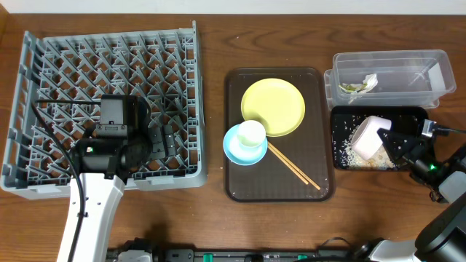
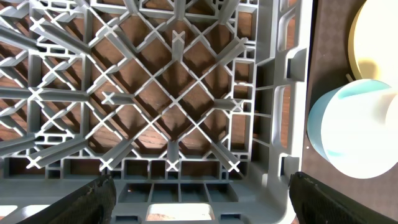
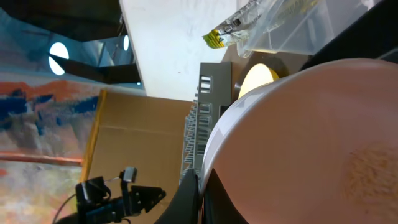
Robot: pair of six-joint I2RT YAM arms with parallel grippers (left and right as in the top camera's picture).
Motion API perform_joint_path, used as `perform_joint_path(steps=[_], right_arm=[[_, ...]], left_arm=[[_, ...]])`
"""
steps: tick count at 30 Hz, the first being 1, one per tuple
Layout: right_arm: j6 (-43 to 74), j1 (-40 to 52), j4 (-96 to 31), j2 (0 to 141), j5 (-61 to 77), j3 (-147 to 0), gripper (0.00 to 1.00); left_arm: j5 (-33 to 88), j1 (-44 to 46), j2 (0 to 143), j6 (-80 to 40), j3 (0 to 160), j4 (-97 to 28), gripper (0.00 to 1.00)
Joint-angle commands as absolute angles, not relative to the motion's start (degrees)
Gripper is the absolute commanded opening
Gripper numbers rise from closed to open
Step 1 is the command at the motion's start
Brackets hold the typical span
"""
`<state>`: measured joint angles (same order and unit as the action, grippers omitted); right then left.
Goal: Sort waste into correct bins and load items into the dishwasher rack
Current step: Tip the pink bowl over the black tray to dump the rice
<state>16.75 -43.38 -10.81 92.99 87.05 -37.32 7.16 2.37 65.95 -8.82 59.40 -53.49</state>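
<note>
White bowl (image 1: 366,137) tilts on edge over the black tray (image 1: 408,116), rim pinched by the right fingers (image 3: 188,199). Left fingers (image 2: 93,202) gape over the dishwasher rack (image 1: 44,87).

Left arm (image 1: 91,196) comes up from the near edge, wrist tipped down. I see the left gripper (image 1: 160,144) with jaws spread wide, gripping nothing. Right arm (image 1: 445,218) reaches in from the right side, right gripper (image 1: 393,140) pinched tight on the white bowl (image 1: 366,136) rim.
</note>
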Motion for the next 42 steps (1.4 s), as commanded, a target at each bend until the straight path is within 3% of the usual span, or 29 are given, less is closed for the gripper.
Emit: perform_joint_path(steps=[1,14,26,31,37,42], right_arm=[[20.18,-44.07,-9.47,93.25,89.34,-36.99,0.01],[17.74,-43.11,-3.81,93.25,89.19,-37.01,0.01],[26.85,-43.05,-3.18,93.25,83.46,-37.01,0.01],[23.53,-41.58,3.25,92.86,89.36,-37.06,0.02],[31.11,-41.6,2.66,92.88,81.52,-37.06,0.01],[28.69,-41.15,10.37,92.38,89.19,-36.99,0.01]], left_arm=[[7.07,2.55,66.02,-8.88,60.51,-53.47,0.91],[7.07,2.55,66.02,-8.88,60.51,-53.47,0.91],[7.07,2.55,66.02,-8.88,60.51,-53.47,0.91],[7.07,2.55,66.02,-8.88,60.51,-53.47,0.91],[7.07,2.55,66.02,-8.88,60.51,-53.47,0.9],[7.07,2.55,66.02,-8.88,60.51,-53.47,0.91]])
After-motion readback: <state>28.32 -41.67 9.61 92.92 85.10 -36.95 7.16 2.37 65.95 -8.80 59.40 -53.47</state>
